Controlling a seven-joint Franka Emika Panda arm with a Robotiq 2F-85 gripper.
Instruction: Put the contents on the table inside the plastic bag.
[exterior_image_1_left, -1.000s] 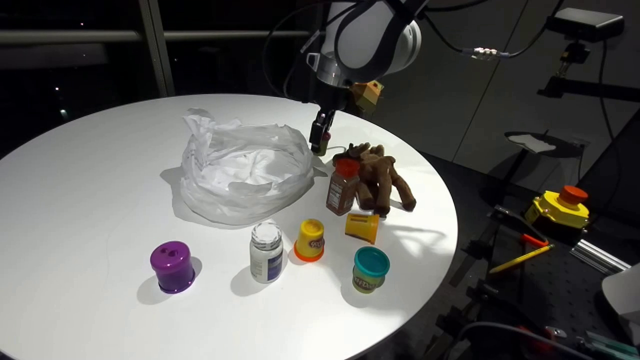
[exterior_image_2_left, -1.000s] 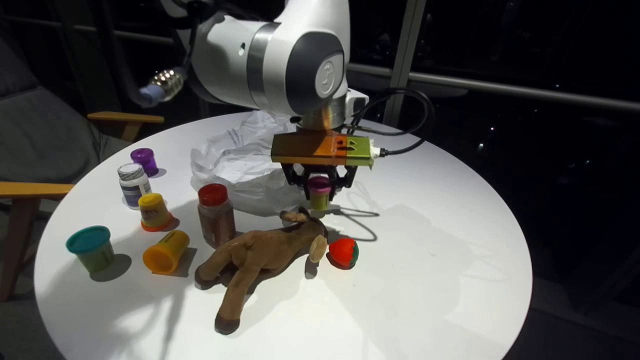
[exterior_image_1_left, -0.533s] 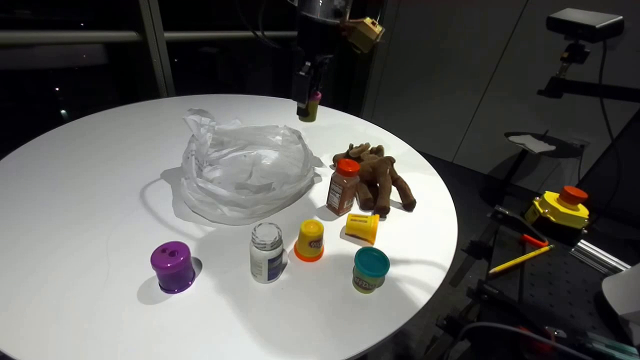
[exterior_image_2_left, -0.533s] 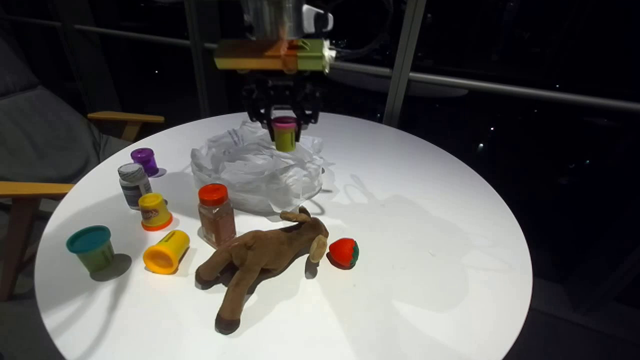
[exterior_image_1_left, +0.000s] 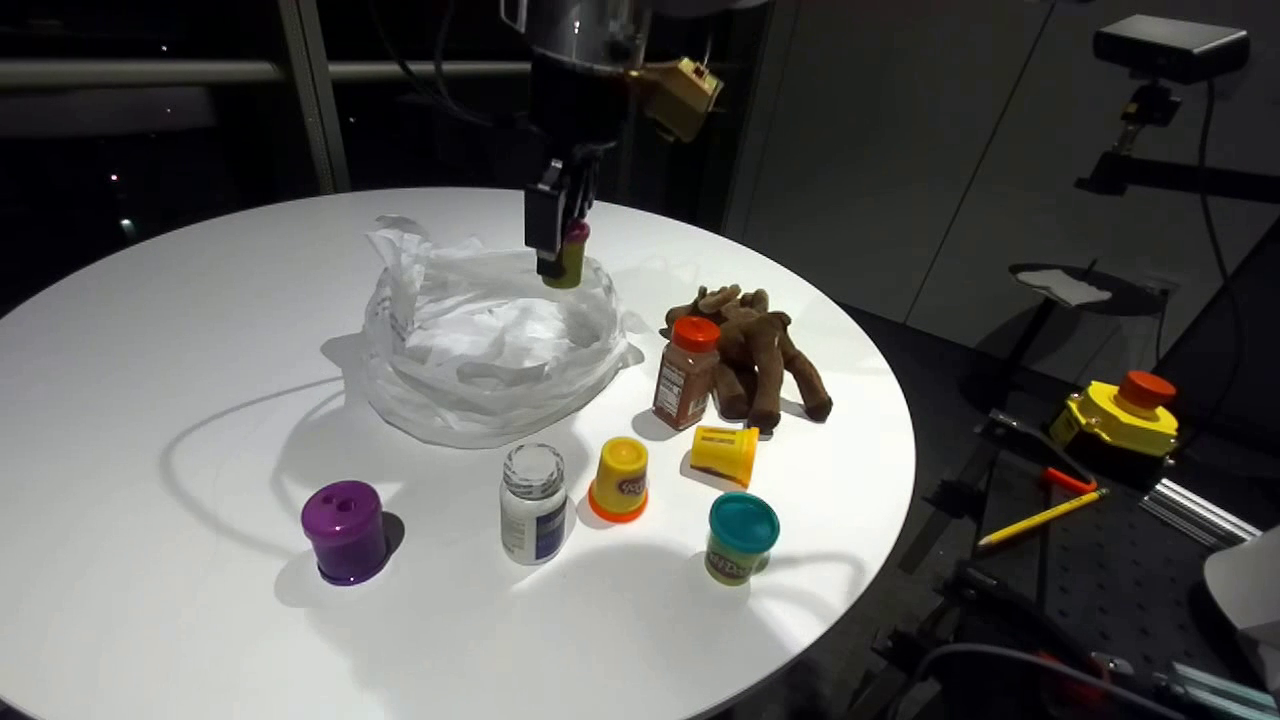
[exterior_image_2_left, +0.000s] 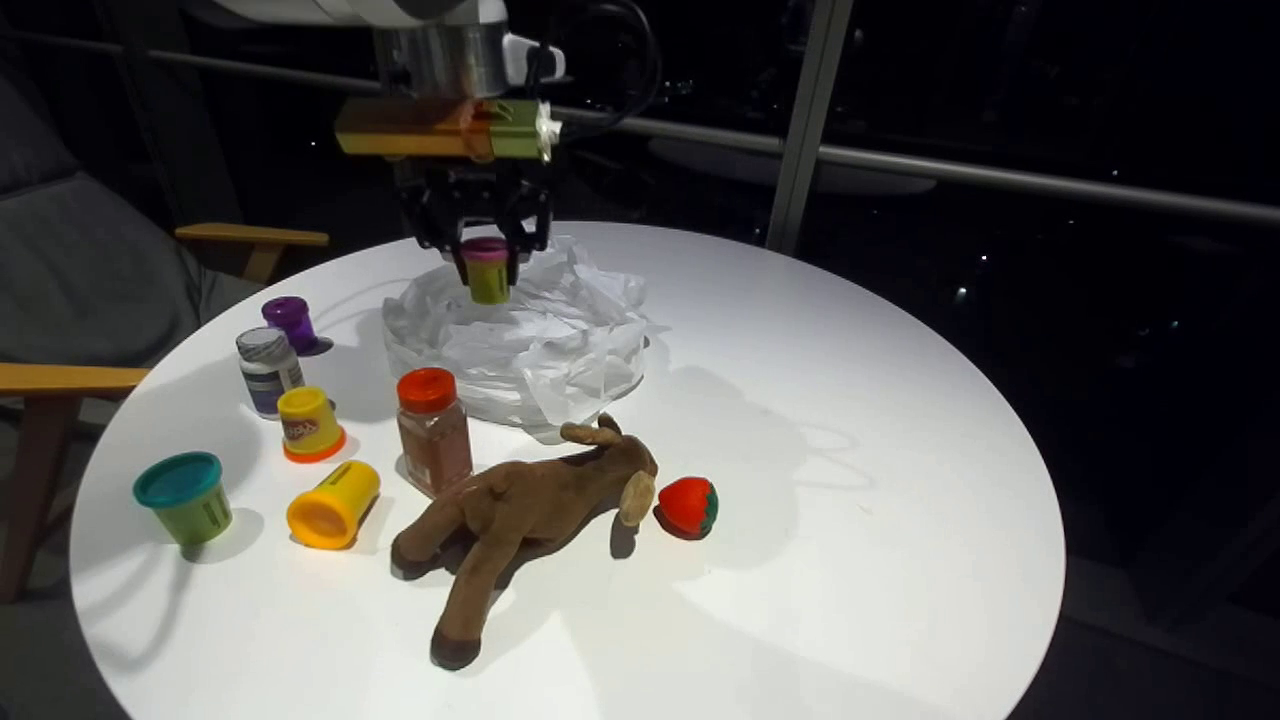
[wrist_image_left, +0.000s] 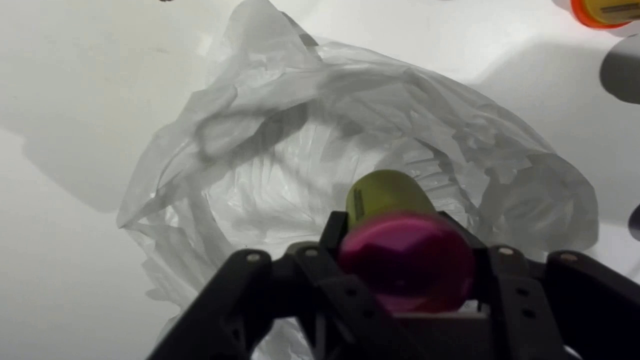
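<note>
Eight objects rest on the round white table (exterior_image_2_left: 880, 600) outside the plastic bag (exterior_image_1_left: 465, 410), and a ninth, a yellow-green tub (wrist_image_left: 406, 250) with a pink lid, is held in the air by the gripper (exterior_image_2_left: 490, 272). Its fingers (wrist_image_left: 334, 231) stand apart by just that tub's width, one against each side. With 12 o'clock at the table's far edge in an exterior view, the bag sits toward 11; between about 10 and 8 we find a purple pot (exterior_image_2_left: 289, 325), a white bottle (exterior_image_2_left: 268, 374), a standing yellow tub (exterior_image_2_left: 308, 424), a tipped yellow tub (exterior_image_2_left: 334, 503) and a teal-lidded tub (exterior_image_2_left: 183, 500). Nearer the centre are a red-capped jar (exterior_image_2_left: 434, 437) and a brown plush animal (exterior_image_2_left: 525, 505), with a strawberry (exterior_image_2_left: 685, 505) toward 4. We judge the step in hand to be bringing the held tub over the bag. In the wrist view it shows across the bag's mouth at roughly 4 o'clock; its height above the rim we cannot tell. The next move, we think, calls for centring it, perhaps slightly toward 10 o'clock, lowering it clear of the loose film, then parting the fingers.
</note>
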